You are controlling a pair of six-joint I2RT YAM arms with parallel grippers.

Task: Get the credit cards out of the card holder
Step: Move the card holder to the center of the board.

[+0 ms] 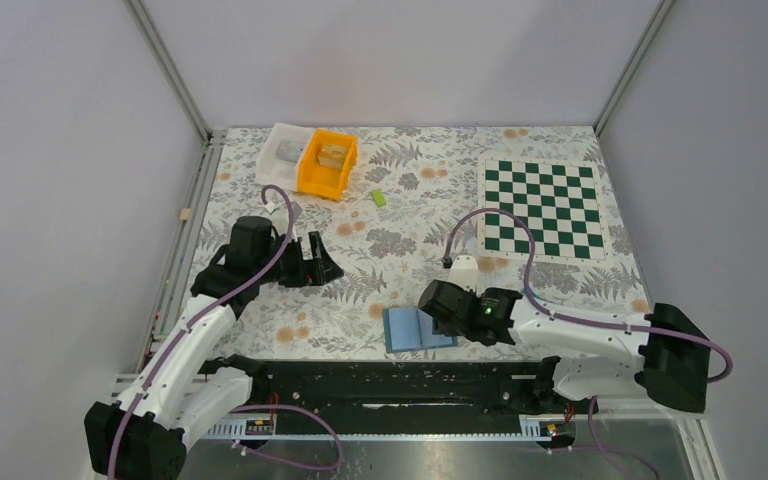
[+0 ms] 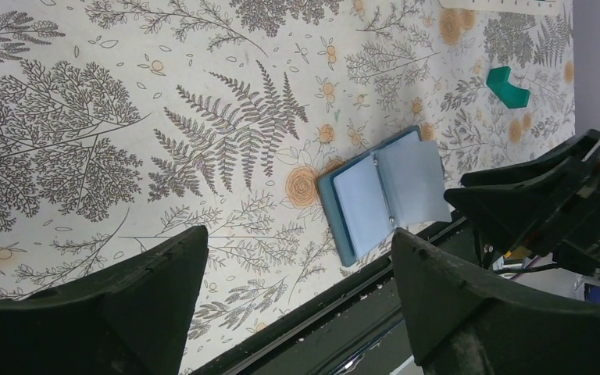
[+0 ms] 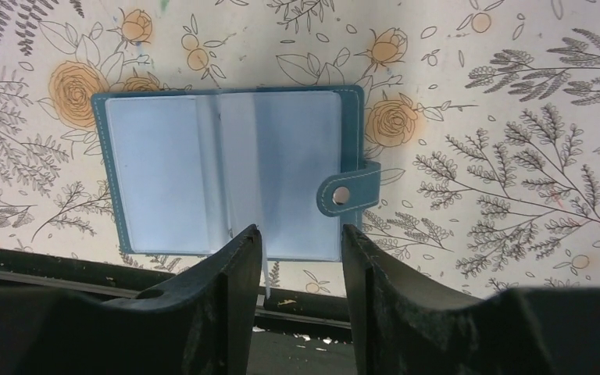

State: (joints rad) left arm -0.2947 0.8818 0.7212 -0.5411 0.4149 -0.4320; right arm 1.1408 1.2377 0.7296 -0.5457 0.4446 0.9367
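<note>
The blue card holder (image 3: 219, 176) lies open on the floral cloth at the near table edge, its clear sleeves showing pale and its snap tab to the right. It also shows in the top view (image 1: 407, 329) and the left wrist view (image 2: 383, 195). My right gripper (image 3: 297, 230) is open just above its near edge. One clear sleeve (image 3: 242, 168) stands up between the fingers, against the left one. A small teal-green block (image 2: 506, 86) lies on the cloth beyond the holder. My left gripper (image 2: 298, 233) is wide open and empty, well left of the holder (image 1: 325, 262).
An orange bin (image 1: 327, 163) and a white bin (image 1: 282, 148) stand at the back left. A small lime-green block (image 1: 378, 198) lies near them. A green chessboard (image 1: 543, 208) lies at the back right. The black rail (image 1: 390, 375) runs along the near edge.
</note>
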